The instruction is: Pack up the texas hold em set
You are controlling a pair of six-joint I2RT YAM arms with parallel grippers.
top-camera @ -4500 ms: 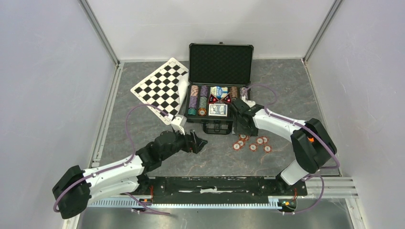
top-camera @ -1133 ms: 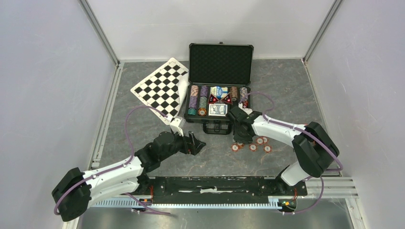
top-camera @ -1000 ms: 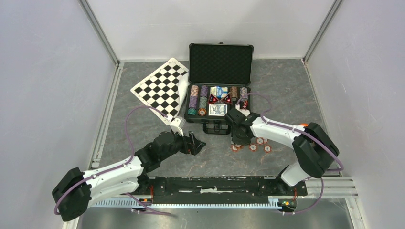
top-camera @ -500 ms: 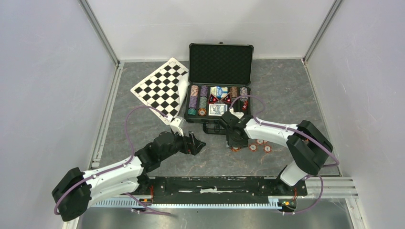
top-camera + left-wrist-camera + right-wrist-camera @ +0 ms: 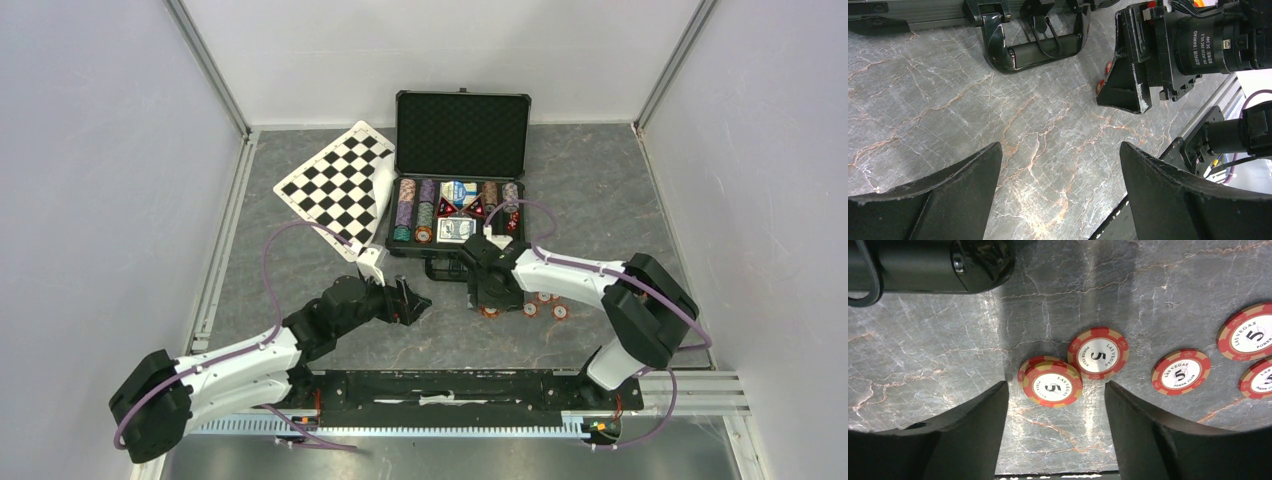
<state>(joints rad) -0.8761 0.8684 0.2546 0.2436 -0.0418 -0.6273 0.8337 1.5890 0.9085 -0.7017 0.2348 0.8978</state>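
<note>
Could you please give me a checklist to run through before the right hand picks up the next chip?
1. Right hand open: ok.
2. Chip pile lies between its fingers: ok.
3. Neighbouring chip clear of the fingers: cannot tell, it lies very close.
4. Case open: ok.
5. Left hand open, empty, away from the chips: ok.

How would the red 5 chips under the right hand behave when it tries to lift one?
The chips lie flat on a smooth table, so a pinch would likely slide one rather than lift it. The nearest chip seems to overlap another beneath, so both may shift together. They look rigid and thin; tipped on edge, one would probably roll.
</note>
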